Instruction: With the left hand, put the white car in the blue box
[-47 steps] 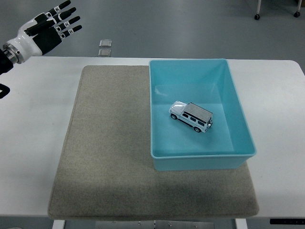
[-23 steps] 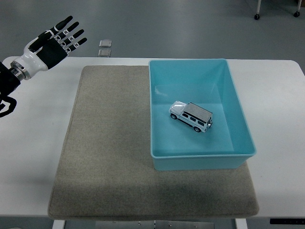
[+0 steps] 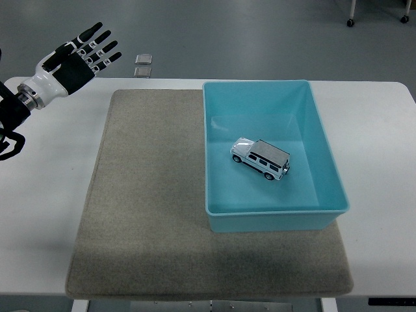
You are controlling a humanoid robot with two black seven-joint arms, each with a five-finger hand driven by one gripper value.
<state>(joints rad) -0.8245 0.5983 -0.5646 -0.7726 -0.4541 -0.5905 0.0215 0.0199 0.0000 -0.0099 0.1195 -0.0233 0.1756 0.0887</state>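
Note:
The white car (image 3: 260, 158) with dark windows lies on the floor of the blue box (image 3: 327, 153), roughly at its middle, pointing to the upper left. My left hand (image 3: 75, 60) hovers over the table's far left corner, well away from the box, fingers spread and holding nothing. The right arm does not show.
A beige mat (image 3: 146, 195) covers the middle of the white table (image 3: 45, 175), and the box stands on its right part. Two small grey squares (image 3: 143, 65) lie on the floor beyond the far edge.
My left hand has drifted slightly right and down toward the table's far left corner, fingers still spread. The car and box have not moved.

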